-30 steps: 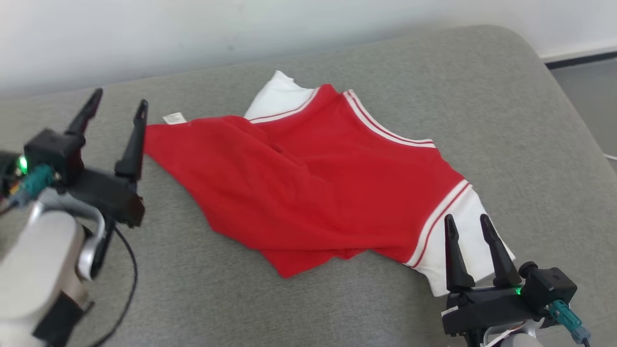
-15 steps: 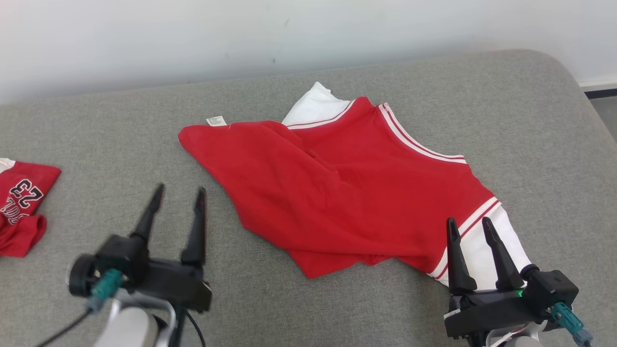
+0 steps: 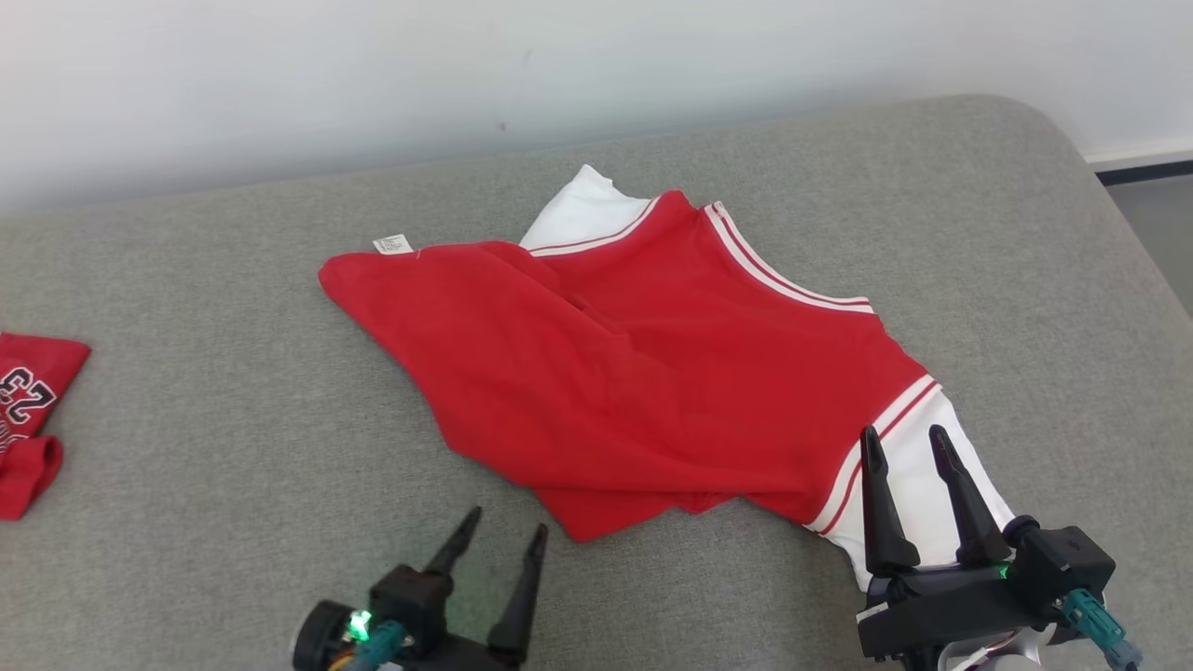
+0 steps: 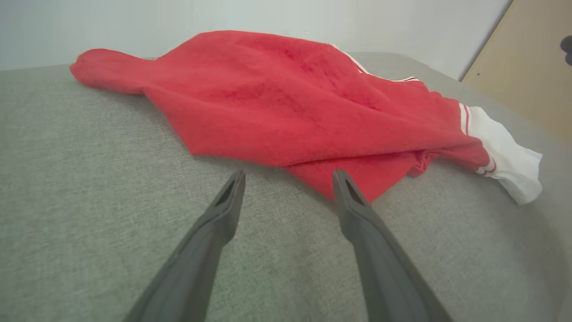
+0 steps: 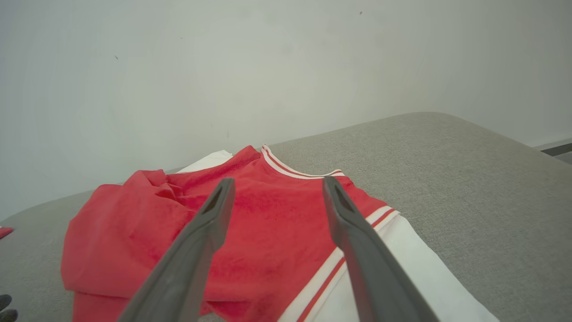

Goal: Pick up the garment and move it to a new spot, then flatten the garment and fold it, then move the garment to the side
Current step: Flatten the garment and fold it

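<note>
garment (image 3: 652,373): red-and-white, rumpled, lying mid-cushion (image 3: 233,466) | left gripper (image 3: 508,520): jaws apart, empty, just short of garment's near corner | right gripper (image 3: 902,431): jaws apart, empty, over garment's white end | jersey (image 3: 28,410): cushion's left edge, well apart

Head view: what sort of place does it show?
Probably a plain indoor room, perhaps a home: a grey upholstered surface, like a bed or sofa, stands against a white wall, with a red-and-white garment lying on it.

Two garments (image 3: 652,373) (image 3: 28,410), two pincers (image 3: 508,520) (image 3: 902,431), one cushion (image 3: 233,466).
</note>
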